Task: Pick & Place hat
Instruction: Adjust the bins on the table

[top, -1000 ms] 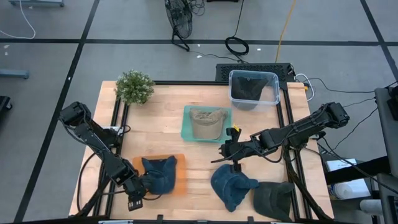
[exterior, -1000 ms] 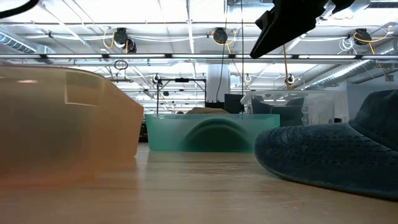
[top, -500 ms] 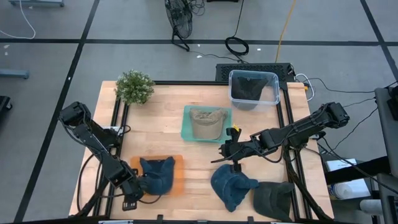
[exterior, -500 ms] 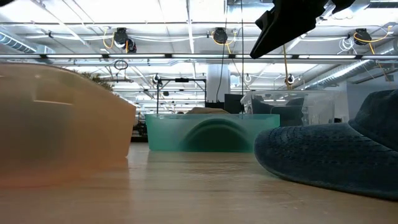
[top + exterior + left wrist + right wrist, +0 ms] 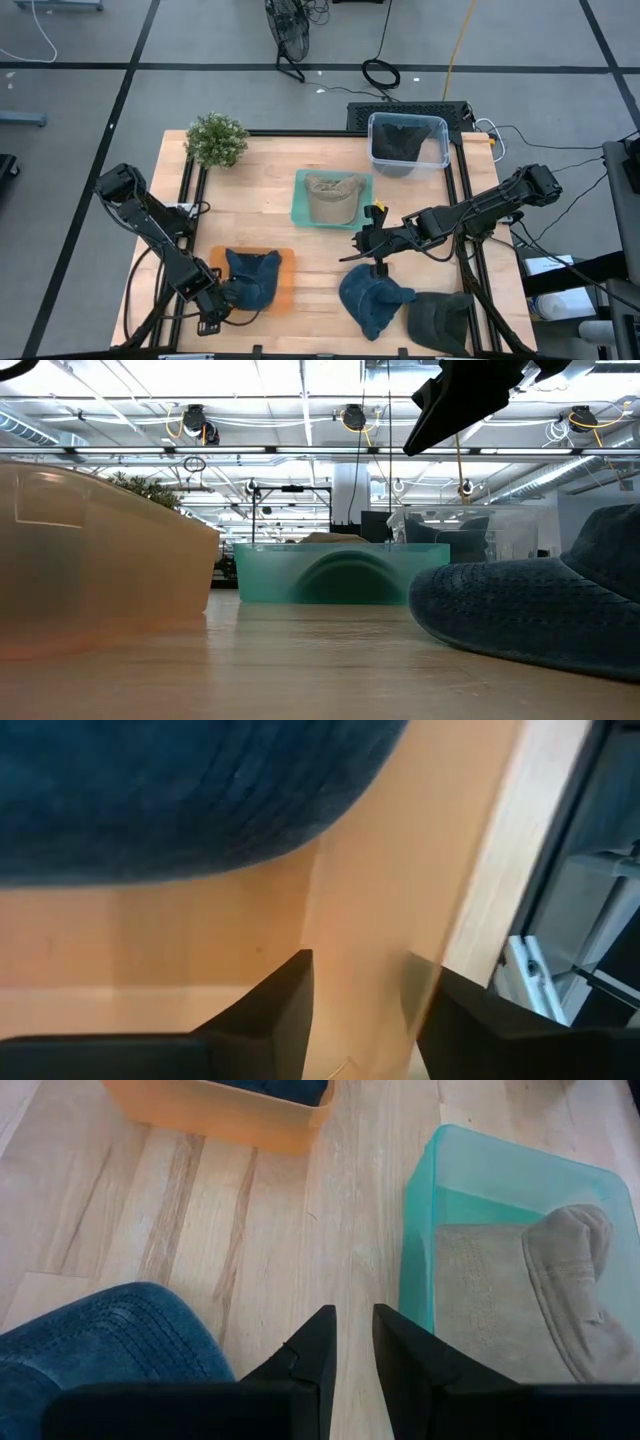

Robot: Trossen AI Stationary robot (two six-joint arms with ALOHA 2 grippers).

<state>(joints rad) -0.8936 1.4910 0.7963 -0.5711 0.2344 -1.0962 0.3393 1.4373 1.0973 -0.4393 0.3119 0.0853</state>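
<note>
Place step judged near done: blue hat (image 5: 252,280) lying in orange bin (image 5: 288,287) at table's 7 o'clock; left gripper (image 5: 362,1010) parted astride bin wall, gripping nothing. Right gripper (image 5: 352,1350) near centre, nearly closed, empty. Next: withdraw left clear of bin

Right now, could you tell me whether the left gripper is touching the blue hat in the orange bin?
Apart. The left wrist view shows the left gripper open astride the orange bin's wall, with bare bin between its fingers and the blue hat.
</note>
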